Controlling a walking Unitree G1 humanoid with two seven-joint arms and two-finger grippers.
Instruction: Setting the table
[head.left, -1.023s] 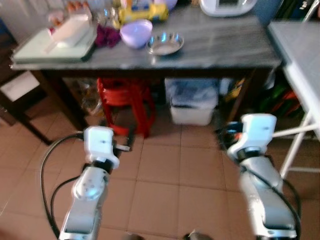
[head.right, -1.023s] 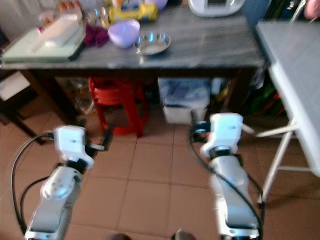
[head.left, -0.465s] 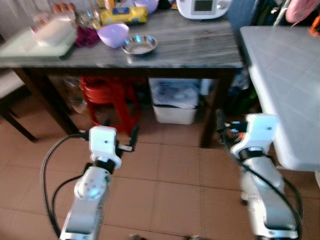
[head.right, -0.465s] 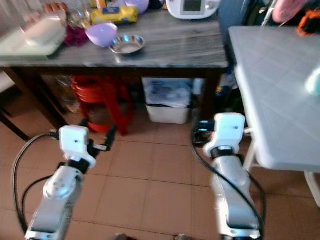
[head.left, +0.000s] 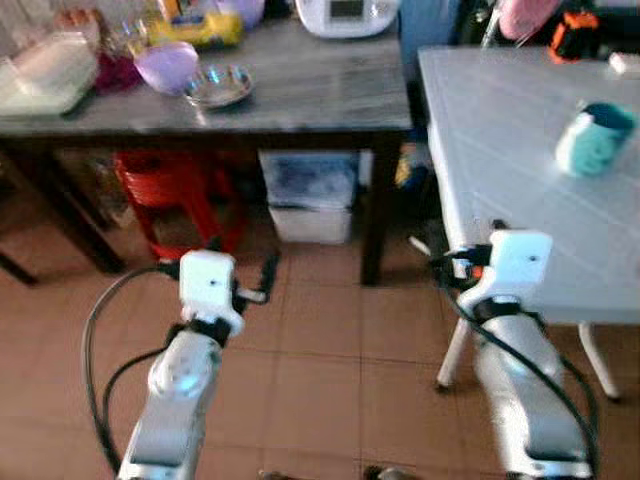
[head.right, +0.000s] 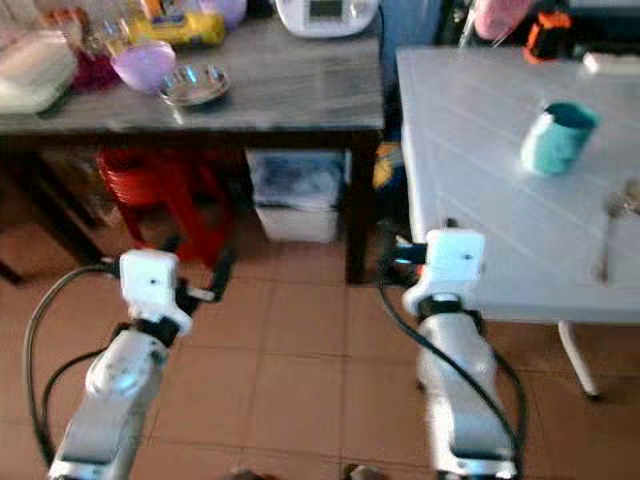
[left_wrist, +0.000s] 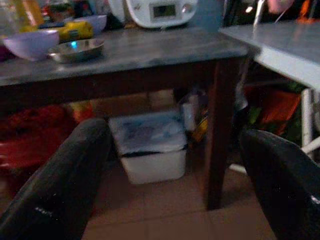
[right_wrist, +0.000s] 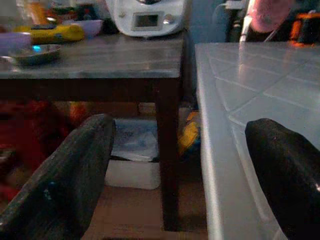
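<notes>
view swinging right: white table (head.right: 470, 150) w/ teal cup (head.right: 556, 138) now showing, dark table (head.left: 300, 95) sliding left. l gripper (left_wrist: 170, 175), r gripper (right_wrist: 185, 170) both spread wide, carrying nothing. approaching setting spot.

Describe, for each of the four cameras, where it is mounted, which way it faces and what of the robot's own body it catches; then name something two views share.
Left eye view: on the head, looking forward and down at the dark grey-topped wooden table and white tiled table; both silver arms show.
Right eye view: the stereo twin, same scene, with the teal cup.
Left wrist view: looks along the open left gripper at the white lidded bin.
Right wrist view: looks along the open right gripper between both tables.
Shared: the round steel bowl.
</notes>
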